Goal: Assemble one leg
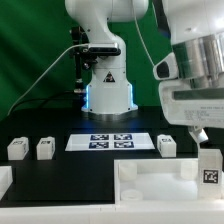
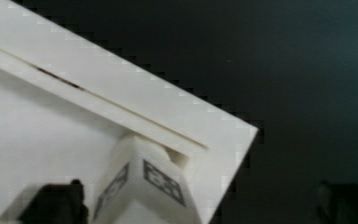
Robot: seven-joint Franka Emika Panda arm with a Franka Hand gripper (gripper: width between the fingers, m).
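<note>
One leg [image 1: 209,166], a small white block with a tag on its face, stands at the corner of the large white tray-like piece [image 1: 150,186] at the exterior view's right. My gripper [image 1: 199,134] hangs just above it. In the wrist view the leg [image 2: 149,182] sits between my fingers, close to one dark fingertip [image 2: 53,203] and far from the other. The gripper [image 2: 197,205] is open and nothing is clamped. The tray-like piece's corner [image 2: 194,125] shows with its raised rim. Three more legs stand on the table [image 1: 17,148] [image 1: 45,149] [image 1: 167,145].
The marker board [image 1: 112,141] lies flat in front of the robot base [image 1: 108,88]. A white block edge [image 1: 5,182] shows at the exterior view's left border. The table is black.
</note>
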